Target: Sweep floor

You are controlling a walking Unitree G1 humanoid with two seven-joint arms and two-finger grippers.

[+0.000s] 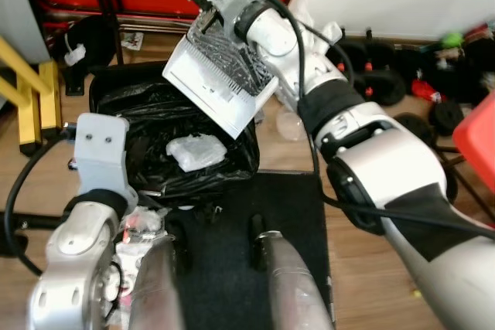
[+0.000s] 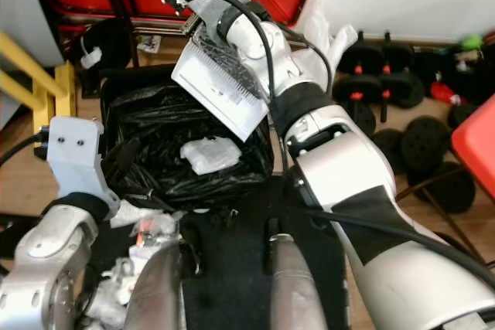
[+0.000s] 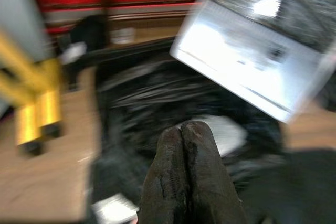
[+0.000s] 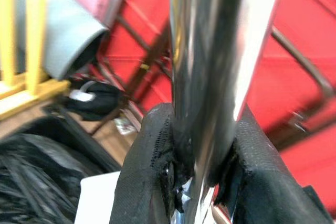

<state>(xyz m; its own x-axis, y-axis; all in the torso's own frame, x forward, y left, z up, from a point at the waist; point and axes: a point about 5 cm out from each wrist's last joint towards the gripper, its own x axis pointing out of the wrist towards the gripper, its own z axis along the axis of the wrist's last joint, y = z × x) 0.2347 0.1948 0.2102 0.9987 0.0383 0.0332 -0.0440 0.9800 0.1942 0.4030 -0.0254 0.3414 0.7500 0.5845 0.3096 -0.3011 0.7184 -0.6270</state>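
Left eye view: a white plastic dustpan (image 1: 213, 86) with a dark comb-toothed rear edge is held tilted, mouth down, above a black bin lined with a glossy, crumpled black plastic bag (image 1: 147, 125). The tilt is judged to serve emptying: sweepings would slide off the smooth pan into the liner. A crumpled piece of translucent white plastic (image 1: 195, 151) lies inside the bag already.

The pan is carried by a polished, cylindrical metal handle (image 4: 210, 51). In the right wrist view, the right gripper (image 4: 197, 177) is clamped on this tube, its two black textured fingers (image 4: 144, 171) pressed against either side, which keeps the pan steady over the opening.

The left gripper (image 3: 184, 171) is seen in the left wrist view with both dark fingers pressed together, holding nothing, pointed toward the bin.

More crumpled litter (image 1: 135, 229) lies beside the bin's near edge, next to a black floor mat (image 1: 232, 268) laid over pale wooden flooring (image 1: 352, 276); sweeping is judged unfinished.
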